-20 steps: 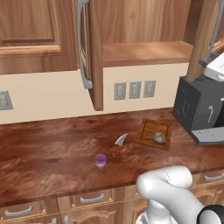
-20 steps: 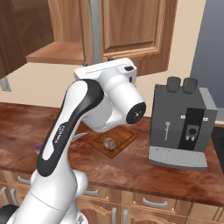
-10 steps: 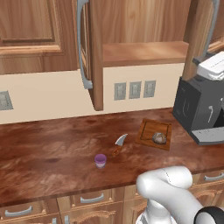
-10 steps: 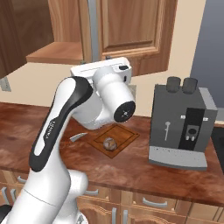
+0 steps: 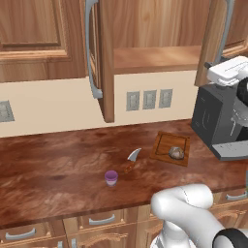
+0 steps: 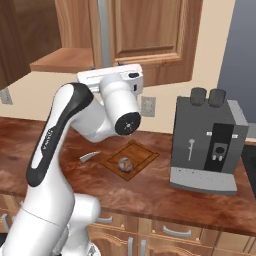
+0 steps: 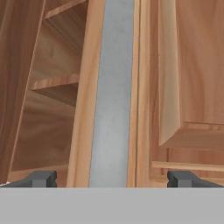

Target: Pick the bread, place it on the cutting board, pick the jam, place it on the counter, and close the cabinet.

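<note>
With no lettering legible anywhere: hand wide open, astride the cabinet door's grey handle.

1. Even, soft rendered light throughout; no glare or blown highlights.
2. Faint shadows sit under the jam on the counter and the bread on the cutting board.
3. The cabinet interior darkens at the upper left of the hand view.
4. The hand view's close wood looks slightly soft; edges elsewhere are crisp, undistorted.
</note>
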Controlling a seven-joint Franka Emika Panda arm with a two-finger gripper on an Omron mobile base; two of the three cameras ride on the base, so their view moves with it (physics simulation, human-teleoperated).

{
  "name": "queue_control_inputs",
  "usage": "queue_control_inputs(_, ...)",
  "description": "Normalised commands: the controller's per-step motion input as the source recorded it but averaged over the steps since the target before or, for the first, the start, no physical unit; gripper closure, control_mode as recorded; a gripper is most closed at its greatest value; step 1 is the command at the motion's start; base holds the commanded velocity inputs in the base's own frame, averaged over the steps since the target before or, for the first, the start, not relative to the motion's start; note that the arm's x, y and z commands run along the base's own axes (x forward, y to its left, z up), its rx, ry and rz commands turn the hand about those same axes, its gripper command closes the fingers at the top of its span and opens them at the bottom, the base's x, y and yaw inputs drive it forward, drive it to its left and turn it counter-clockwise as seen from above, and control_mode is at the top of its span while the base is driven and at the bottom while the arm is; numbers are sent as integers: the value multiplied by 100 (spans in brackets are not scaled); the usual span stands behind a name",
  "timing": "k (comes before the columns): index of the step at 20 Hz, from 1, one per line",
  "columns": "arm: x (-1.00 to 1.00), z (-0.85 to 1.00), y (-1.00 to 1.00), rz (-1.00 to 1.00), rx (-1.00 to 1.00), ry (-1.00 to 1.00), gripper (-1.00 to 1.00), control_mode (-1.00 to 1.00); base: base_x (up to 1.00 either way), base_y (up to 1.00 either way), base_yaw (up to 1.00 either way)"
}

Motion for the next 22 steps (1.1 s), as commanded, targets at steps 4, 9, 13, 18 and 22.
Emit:
queue_control_inputs(4,35,0,38,-6,0,0,-100,-100,0,0,0)
queue_control_inputs(9,35,0,37,-6,0,0,-100,-100,0,0,0)
queue_control_inputs(13,34,0,39,-7,0,0,-100,-100,0,0,0)
queue_control_inputs(18,30,0,37,-7,0,0,-100,-100,0,0,0)
queue_control_inputs(22,32,0,31,-6,0,0,-100,-100,0,0,0)
